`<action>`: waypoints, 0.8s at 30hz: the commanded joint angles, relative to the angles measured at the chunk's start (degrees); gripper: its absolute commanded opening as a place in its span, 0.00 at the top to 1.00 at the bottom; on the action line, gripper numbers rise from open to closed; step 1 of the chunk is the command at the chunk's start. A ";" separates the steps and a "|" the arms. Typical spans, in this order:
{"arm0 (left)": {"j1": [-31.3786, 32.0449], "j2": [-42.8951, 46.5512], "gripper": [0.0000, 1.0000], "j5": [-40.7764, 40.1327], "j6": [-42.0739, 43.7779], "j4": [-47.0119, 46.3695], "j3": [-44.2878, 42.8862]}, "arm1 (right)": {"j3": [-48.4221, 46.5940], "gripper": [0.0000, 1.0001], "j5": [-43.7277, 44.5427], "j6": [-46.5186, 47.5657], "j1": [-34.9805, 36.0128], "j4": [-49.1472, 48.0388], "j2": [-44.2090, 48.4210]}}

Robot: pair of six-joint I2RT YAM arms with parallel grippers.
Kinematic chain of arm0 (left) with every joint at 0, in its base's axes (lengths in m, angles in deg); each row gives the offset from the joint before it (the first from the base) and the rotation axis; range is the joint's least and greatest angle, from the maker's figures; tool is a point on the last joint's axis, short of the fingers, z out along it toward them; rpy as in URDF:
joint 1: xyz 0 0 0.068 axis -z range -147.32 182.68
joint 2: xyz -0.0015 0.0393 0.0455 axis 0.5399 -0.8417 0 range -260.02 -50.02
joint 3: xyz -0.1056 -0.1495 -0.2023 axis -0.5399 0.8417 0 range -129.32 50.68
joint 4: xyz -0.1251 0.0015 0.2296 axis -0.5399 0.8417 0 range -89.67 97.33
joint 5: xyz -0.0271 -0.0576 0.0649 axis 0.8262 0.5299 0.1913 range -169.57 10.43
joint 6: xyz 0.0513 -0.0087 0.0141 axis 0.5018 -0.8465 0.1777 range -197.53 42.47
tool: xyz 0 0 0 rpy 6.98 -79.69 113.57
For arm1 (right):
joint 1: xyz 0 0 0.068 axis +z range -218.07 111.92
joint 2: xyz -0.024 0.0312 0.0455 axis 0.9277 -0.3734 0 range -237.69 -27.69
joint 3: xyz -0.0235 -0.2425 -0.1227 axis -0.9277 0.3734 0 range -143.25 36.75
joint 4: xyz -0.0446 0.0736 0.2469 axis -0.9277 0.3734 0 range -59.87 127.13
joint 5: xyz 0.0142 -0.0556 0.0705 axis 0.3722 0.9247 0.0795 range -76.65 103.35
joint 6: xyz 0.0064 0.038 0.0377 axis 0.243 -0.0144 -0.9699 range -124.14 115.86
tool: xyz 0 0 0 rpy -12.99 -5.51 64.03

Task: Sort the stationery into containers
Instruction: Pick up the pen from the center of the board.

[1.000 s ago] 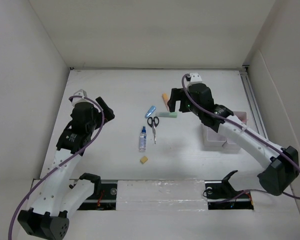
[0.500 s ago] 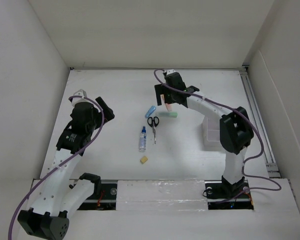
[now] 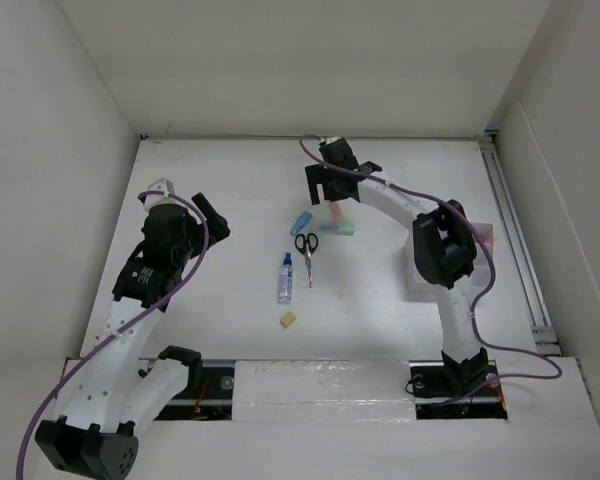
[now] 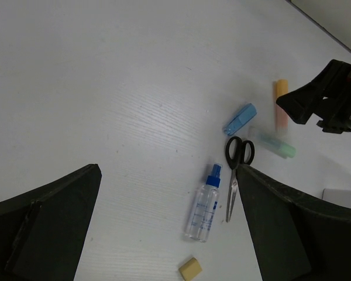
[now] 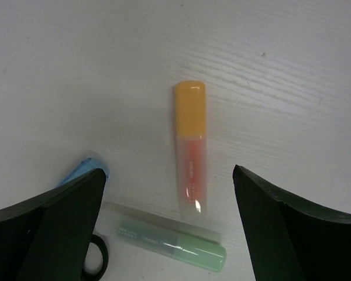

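The top view shows both arms and the whole table [image 3: 210,170]. The right gripper [image 3: 327,188] reaches far out to the back middle, and it hides part of the orange marker [image 3: 333,211] under it. The white bins [image 3: 487,238] sit on the right side, partly behind the right arm, well apart from the markers.

The right wrist view is much closer. The two fingers [image 5: 58,228] are spread wide and hold nothing. The orange marker lies flat on the table between them, touching neither one, with its orange cap pointing away from the camera. The green marker [image 5: 169,240] lies across just below it. The blue marker [image 5: 82,170] peeks out by the left finger, next to a scissors [image 5: 96,257] handle.

The left wrist view shows the glue bottle [image 4: 206,202] beside the scissors, and the small yellow eraser [image 4: 189,269] near the bottle. The left gripper [image 3: 216,220] is up over the left side, well apart from all of these. Its jaws are wide apart too and hold nothing.
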 commanded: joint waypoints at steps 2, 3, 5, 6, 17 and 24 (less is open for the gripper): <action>0.33 0.73 0.00 0.40 0.85 -1.65 -0.19 | -5.43 0.04 0.03 1.62 -1.95 0.52 -2.62; 0.33 0.73 0.00 0.40 0.85 -1.65 -0.19 | -6.22 0.05 -1.19 1.62 -2.48 1.31 -3.33; 0.33 0.73 0.00 0.40 0.85 -1.65 -0.19 | -8.86 0.07 -1.20 2.23 -2.48 2.27 -5.87; 0.33 0.73 0.00 0.40 0.85 -1.65 -0.19 | -9.74 0.09 -1.20 2.84 -2.48 3.15 -6.67; 0.33 1.26 0.00 0.40 0.85 -1.65 -0.19 | -15.91 0.28 0.98 3.99 -1.95 11.68 -12.12; 0.33 1.26 0.00 0.40 0.85 -1.65 -0.19 | -12.38 0.32 -0.40 5.66 -2.56 14.31 -12.03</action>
